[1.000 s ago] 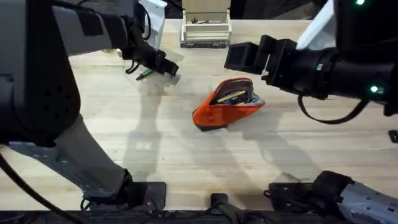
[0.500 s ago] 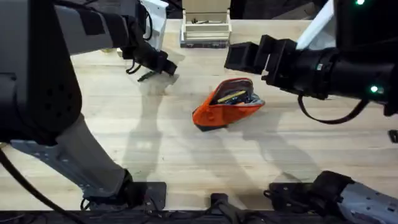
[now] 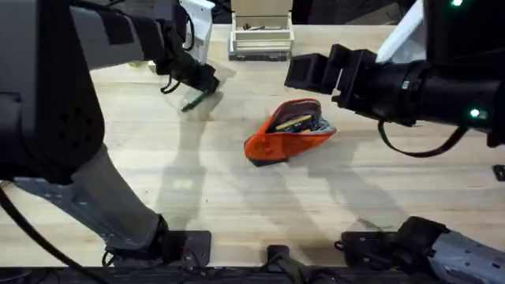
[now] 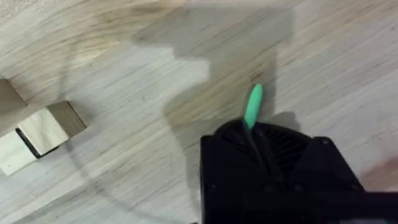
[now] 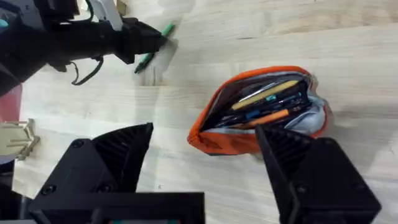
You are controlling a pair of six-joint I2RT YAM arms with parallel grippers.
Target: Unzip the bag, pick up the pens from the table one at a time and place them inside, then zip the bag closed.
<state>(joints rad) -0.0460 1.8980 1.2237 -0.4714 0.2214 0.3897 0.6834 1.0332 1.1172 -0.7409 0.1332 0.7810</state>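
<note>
Now left gripper point(image 3: 199, 88) clamping green pen point(image 3: 194, 100), bag point(image 3: 288, 132) unzipped

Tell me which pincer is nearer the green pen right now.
Left. The left pincer is shut on the green pen, holding it low to the left of the bag. The right pincer hangs open across the table, near the bag.

A small wooden tray point(image 3: 261, 38) stood at the far edge of the tabletop, holding a few small dark pieces too small to make out. Pale wooden blocks point(image 4: 38, 133) lay flat on the planks, one with a dark band, another point(image 5: 17, 138) at the side
</note>
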